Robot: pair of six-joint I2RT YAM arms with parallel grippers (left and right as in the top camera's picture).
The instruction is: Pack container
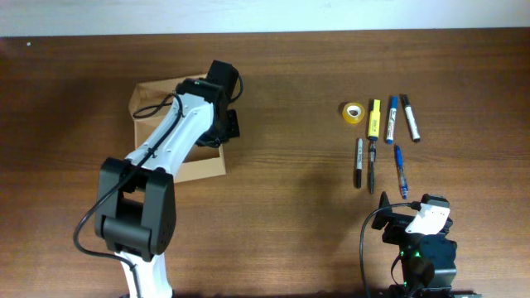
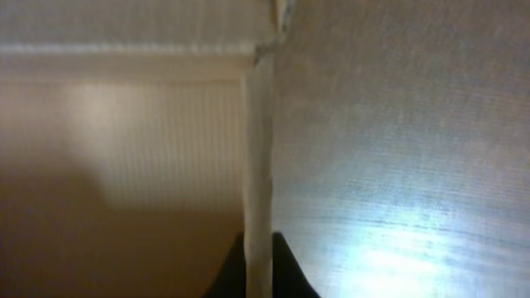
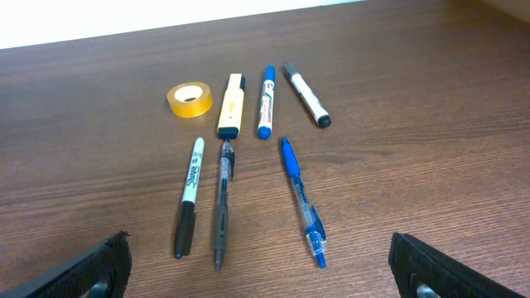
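The container (image 1: pixel 201 165) is a tan cardboard box at the left of the table, mostly covered by my left arm. My left gripper (image 1: pixel 222 124) is at the box's right side. In the left wrist view its dark fingertips (image 2: pixel 259 277) are shut on a thin upright cardboard wall of the container (image 2: pixel 258 165), with the box's inside to the left and the table to the right. My right gripper (image 1: pixel 410 207) is open and empty at the front right, and in the right wrist view it (image 3: pixel 261 273) sits just short of the pens.
At the right lie a tape roll (image 1: pixel 354 112), yellow highlighter (image 1: pixel 373 118), blue marker (image 1: pixel 392 118), white marker (image 1: pixel 410 117), black Sharpie (image 1: pixel 358 161), dark pen (image 1: pixel 372 165) and blue pen (image 1: pixel 400 170). The blue pen (image 3: pixel 301 199) is nearest the right gripper.
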